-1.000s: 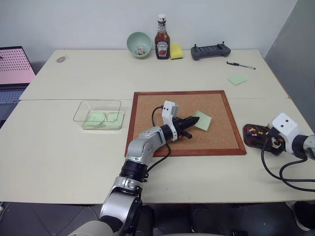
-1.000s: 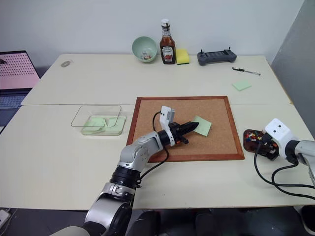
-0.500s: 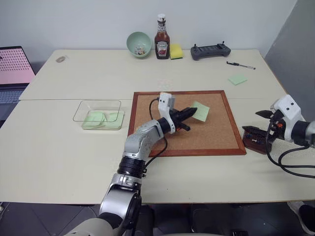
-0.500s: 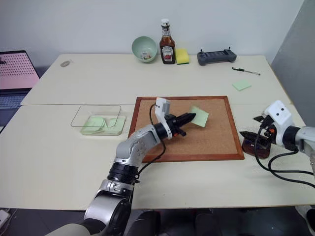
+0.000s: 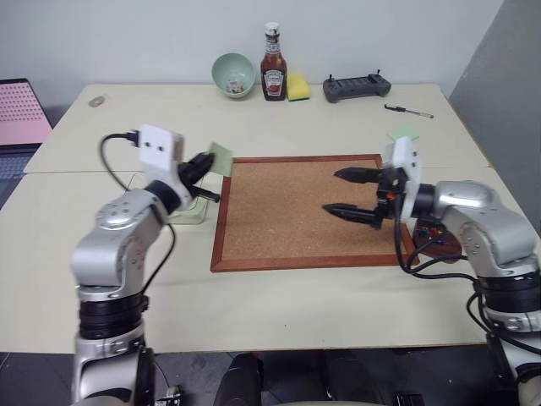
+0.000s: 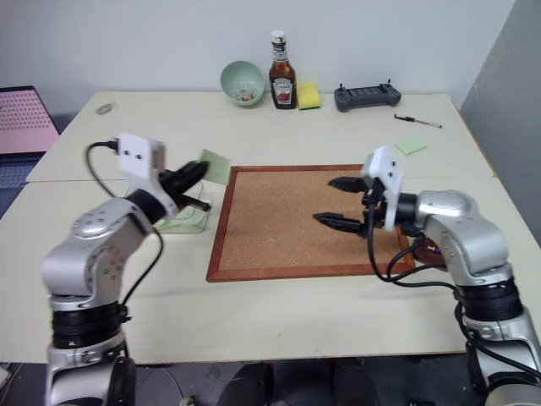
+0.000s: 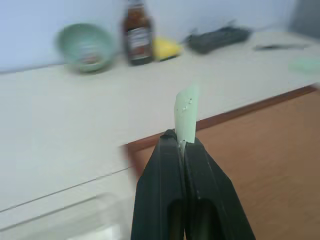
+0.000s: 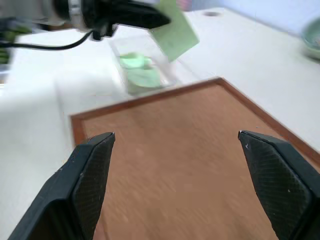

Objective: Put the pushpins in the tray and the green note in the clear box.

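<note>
My left gripper [image 5: 205,161] is shut on the green note [image 5: 220,157], a thin pale-green slip held in the air off the left edge of the cork board [image 5: 287,211]. In the left wrist view the note [image 7: 186,112] stands up from the closed fingertips. The clear box [image 8: 142,70] lies just below and behind that gripper, with pale-green slips inside, partly hidden by the left arm. My right gripper [image 5: 332,192] hovers open and empty over the right half of the cork board. The dark tray [image 5: 437,239] is largely hidden behind my right forearm; the pushpins cannot be made out.
Along the far table edge stand a mint-green bowl [image 5: 232,72], a ketchup bottle [image 5: 272,63], a yellow sponge [image 5: 297,85] and a black controller [image 5: 357,86]. A pen [image 5: 408,111] and a green sticky pad [image 5: 403,134] lie at the far right. A laptop [image 5: 17,106] sits far left.
My left gripper has lifted the green note off the cork board and carried it left, over towards the clear box. My right gripper swung from the tray leftward over the board, still open.
</note>
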